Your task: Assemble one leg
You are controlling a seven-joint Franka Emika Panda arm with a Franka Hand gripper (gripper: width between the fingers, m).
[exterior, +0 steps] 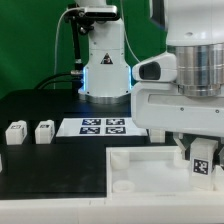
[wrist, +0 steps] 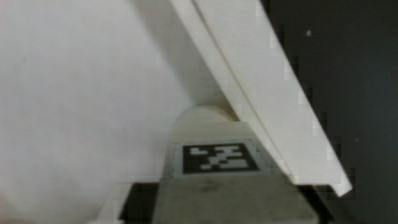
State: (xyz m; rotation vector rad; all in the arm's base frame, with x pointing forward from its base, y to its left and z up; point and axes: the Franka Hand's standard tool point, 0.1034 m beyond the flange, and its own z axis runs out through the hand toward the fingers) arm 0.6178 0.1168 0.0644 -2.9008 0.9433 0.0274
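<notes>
The end effector (exterior: 203, 160) is pinching a leg (exterior: 204, 160) upright, tag outward, at about four o'clock, pressing it onto the big flat white piece (exterior: 140, 168), likely seating it. Two spare legs (exterior: 29, 131) are waiting at nine o'clock on the tabletop (exterior: 50, 160).

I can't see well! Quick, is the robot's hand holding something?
Gripper: jaws closed on a leg, its marker tag showing, over the large flat white piece.
</notes>
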